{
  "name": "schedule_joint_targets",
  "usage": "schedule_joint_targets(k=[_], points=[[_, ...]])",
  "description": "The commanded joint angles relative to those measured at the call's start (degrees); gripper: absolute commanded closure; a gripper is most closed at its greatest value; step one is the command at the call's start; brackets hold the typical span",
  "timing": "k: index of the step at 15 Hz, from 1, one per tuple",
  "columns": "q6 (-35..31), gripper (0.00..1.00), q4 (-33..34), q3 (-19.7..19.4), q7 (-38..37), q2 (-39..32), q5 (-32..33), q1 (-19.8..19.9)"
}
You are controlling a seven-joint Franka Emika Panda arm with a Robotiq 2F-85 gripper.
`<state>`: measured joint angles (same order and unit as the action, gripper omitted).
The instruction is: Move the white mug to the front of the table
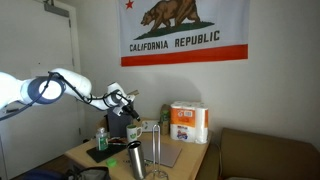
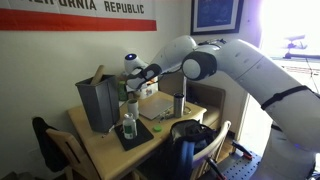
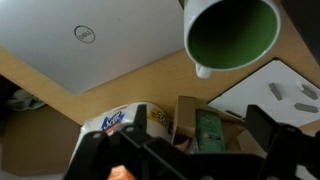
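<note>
Approach step: the gripper (image 3: 185, 150) hangs over the table (image 3: 158, 82), jaws wide apart and empty. The white mug (image 3: 232, 35) stands at one o'clock, apparently untouched. Next, advance, descend and grip its rim.

Note that in the wrist view the white mug (image 3: 232, 35) is cut off by the top edge, the laptop (image 3: 90, 45) by the top and left edges, and the gripper (image 3: 185, 152) is a dark shape cropped at the bottom, but you can tell that its jaws stand wide apart.
</note>
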<state>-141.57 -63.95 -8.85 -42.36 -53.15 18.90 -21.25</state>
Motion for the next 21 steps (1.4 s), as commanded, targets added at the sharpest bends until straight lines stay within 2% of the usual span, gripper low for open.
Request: schedule_joint_targets(k=[1,10,11,12,20,21], points=[[3.68,0.00,4.71,-1.50,-1.85,-3.51,-1.16,-0.92],[4.22,0.00,2.63,-1.11,-3.53,-5.54,-1.62,-1.08],[4.33,0.07,2.47,-1.10,-3.84,-5.62,-1.63,-1.10],[4.43,0.26,2.12,-1.13,-4.18,-5.58,-1.57,-1.14],[5.59,0.88,-0.24,-0.92,-4.84,-4.45,-2.50,-1.10],[5.92,0.93,-0.56,-0.82,-4.93,-4.19,-2.95,-1.10]])
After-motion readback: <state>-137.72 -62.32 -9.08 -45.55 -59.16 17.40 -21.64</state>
